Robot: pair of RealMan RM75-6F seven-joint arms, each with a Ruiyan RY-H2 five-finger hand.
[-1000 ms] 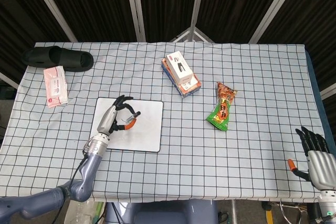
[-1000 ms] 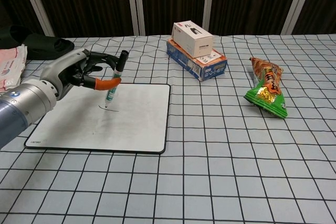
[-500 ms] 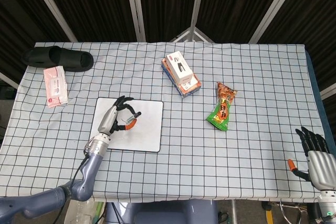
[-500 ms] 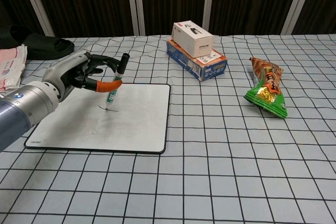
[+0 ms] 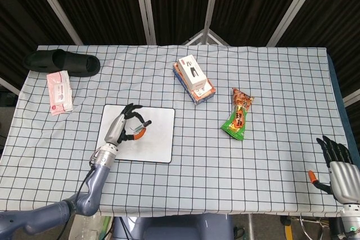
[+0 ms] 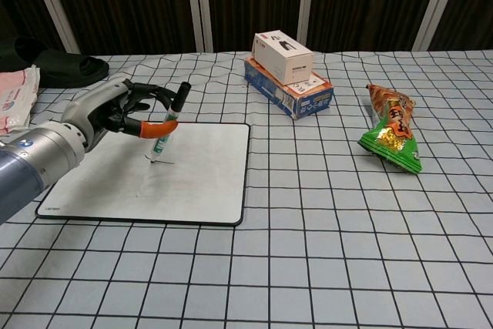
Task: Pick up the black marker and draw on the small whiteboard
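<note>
Now my left hand [image 6: 115,113] pinches the marker [image 6: 169,125], tip on the whiteboard [image 6: 200,175], mid-stroke; next, drag steadily. Right hand [image 5: 339,164] idles, fingers spread.

You have one black marker [image 6: 169,124] and one small whiteboard [image 6: 200,182] in front of you, on a worktop [image 6: 323,252] covered by one checked cloth. Count two stacked boxes, a white one [image 6: 282,56] on a blue and orange one [image 6: 293,95], plus one green and orange snack bag [image 6: 393,138], one black slipper [image 5: 62,61] and one pink and white packet [image 5: 59,92]. You are working with two robot hands, the left robot hand [image 6: 122,108] and the right robot hand [image 5: 337,164].
</note>
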